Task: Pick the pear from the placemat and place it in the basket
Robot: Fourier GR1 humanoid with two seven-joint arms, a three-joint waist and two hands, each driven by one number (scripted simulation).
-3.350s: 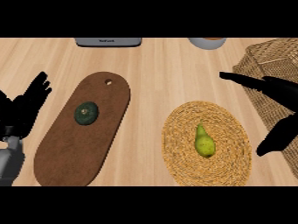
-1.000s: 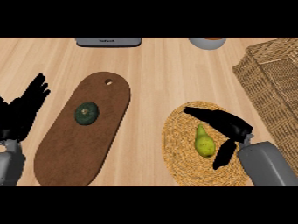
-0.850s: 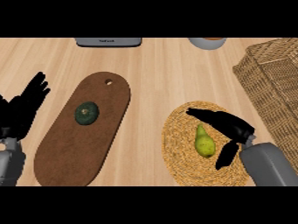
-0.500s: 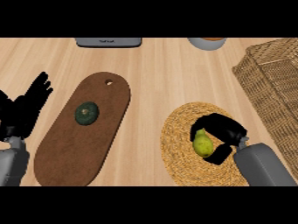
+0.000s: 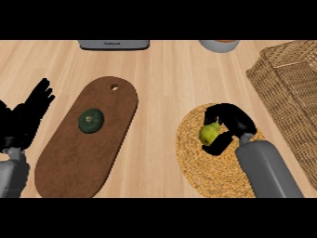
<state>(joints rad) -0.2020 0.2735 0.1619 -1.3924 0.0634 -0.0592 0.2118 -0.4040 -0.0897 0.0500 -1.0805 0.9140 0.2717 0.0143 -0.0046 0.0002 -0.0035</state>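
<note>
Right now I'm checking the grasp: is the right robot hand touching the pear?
Touching. The head view shows the right robot hand curled round the pear on the placemat, fingers above and thumb below.

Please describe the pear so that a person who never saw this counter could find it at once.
Find the round woven placemat left of the wicker basket. The pear lies on its upper part, inside the curled right hand. It is yellow-green, unlike the dark green fruit on the wooden board.
</note>
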